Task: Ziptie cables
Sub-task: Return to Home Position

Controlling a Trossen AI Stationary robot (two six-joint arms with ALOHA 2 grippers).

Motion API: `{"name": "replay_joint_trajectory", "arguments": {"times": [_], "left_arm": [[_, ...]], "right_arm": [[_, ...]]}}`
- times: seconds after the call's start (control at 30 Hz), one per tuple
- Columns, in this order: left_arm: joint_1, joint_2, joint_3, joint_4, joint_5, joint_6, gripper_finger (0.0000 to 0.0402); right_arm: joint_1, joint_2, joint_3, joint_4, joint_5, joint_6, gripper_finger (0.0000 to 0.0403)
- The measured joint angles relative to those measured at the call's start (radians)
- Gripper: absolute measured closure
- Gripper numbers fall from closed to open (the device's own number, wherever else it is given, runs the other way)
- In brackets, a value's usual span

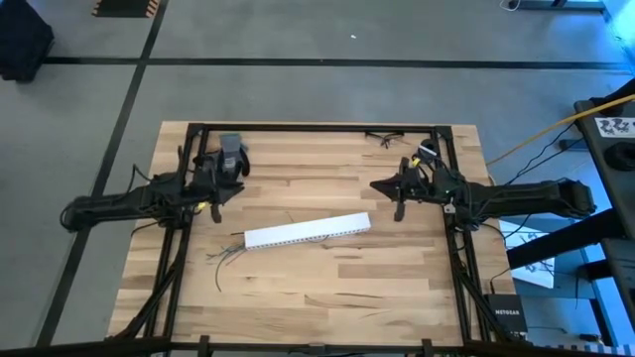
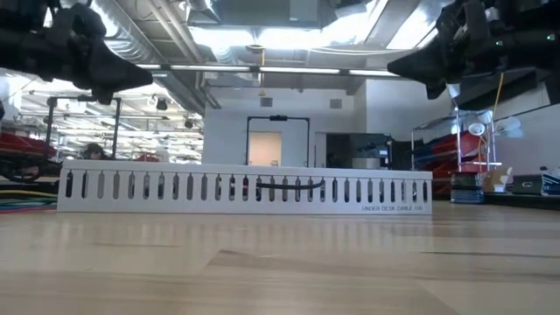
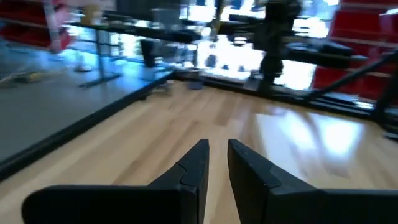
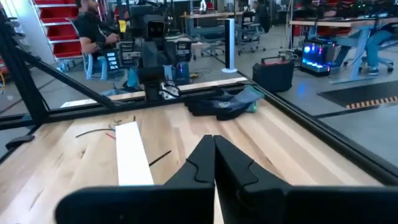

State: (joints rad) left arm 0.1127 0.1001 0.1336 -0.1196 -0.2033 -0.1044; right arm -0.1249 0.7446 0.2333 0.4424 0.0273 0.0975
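- The near half of the table [image 1: 327, 297] is open wood between the black frame bars.
- The cables [image 1: 226, 256] spill from the left end of the white duct [image 1: 308, 231], their loose ends pointing near-left.
- The duct runs left to right, its right end slightly farther.
- Beyond it and raised, the left claw [image 3: 216, 148] shows a thin slit between its fingers; the right claw [image 4: 214, 138] is pressed closed.
- A small dark thing [image 1: 382, 139] lies by the far edge.

Cables [image 1: 224, 256] mostly hidden inside the closed white duct [image 1: 308, 230], only loose ends poking from one end and the slotted side, zipties too small to tell from above, room beyond the table [image 3: 186, 121] blurred in left wrist view
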Motion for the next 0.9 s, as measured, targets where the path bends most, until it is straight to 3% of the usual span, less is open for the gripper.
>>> {"name": "replay_joint_trajectory", "arguments": {"times": [0.23, 0.4, 0.6, 0.9], "left_arm": [[-0.009, -0.100, -0.017, -0.094, 0.296, -0.028, 0.0348], [-0.020, -0.096, -0.017, -0.104, 0.245, -0.036, 0.0348], [-0.020, -0.096, -0.035, -0.079, 0.135, -0.027, 0.0348], [-0.021, -0.096, -0.062, -0.038, 0.125, -0.033, 0.0348]], "right_arm": [[0.001, -0.039, 0.000, -0.031, -0.059, 0.012, 0.0402], [0.001, -0.043, -0.035, 0.025, -0.062, 0.029, 0.0402], [0.000, -0.057, -0.226, 0.274, -0.049, 0.116, 0.0402], [0.000, -0.118, -0.225, 0.175, -0.011, 0.077, 0.0402]]}}
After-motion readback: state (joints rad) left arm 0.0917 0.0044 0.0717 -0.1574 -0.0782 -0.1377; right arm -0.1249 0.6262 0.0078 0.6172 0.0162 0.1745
